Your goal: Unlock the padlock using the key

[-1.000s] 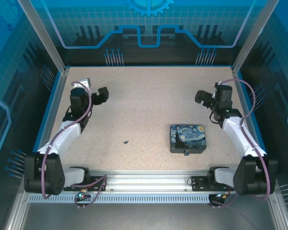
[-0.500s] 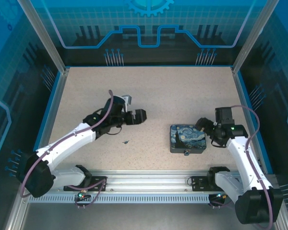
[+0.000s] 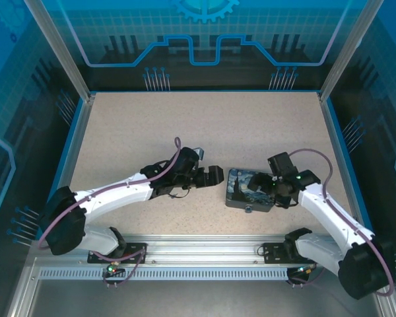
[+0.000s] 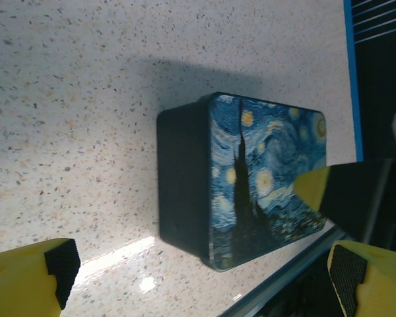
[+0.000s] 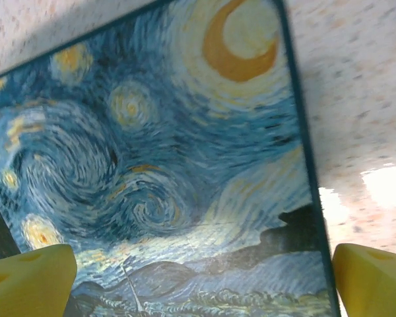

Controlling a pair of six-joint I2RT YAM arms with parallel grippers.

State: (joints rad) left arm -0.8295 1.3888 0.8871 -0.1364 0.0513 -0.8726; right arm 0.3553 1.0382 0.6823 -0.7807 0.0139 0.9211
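Both arms reach inward over the speckled worktop (image 3: 204, 125). The left arm stretches low from its base toward the centre. The left hand (image 3: 210, 177) (image 4: 202, 264) points at the left side of the painted box (image 3: 239, 190) and stands just beside it, fingers spread wide, with nothing between them. The right arm is bent at the elbow and comes in from the right. The right hand (image 3: 257, 182) (image 5: 201, 277) hangs over the box lid, fully spread, with the yellow fingertips (image 5: 26, 281) straddling the swirly print and gripping nothing; whether they touch the lid cannot be told. The left wrist view shows the box (image 4: 264, 178) from its dark side, with one right finger (image 4: 343, 191) over its far corner. The padlock (image 3: 249, 209) hangs on the near face of the box, toward the arm bases. A second ago both arms were folded back near the side edges. The box now lies slightly further left and is a little turned. The left arm crosses the spot where the key then lay.
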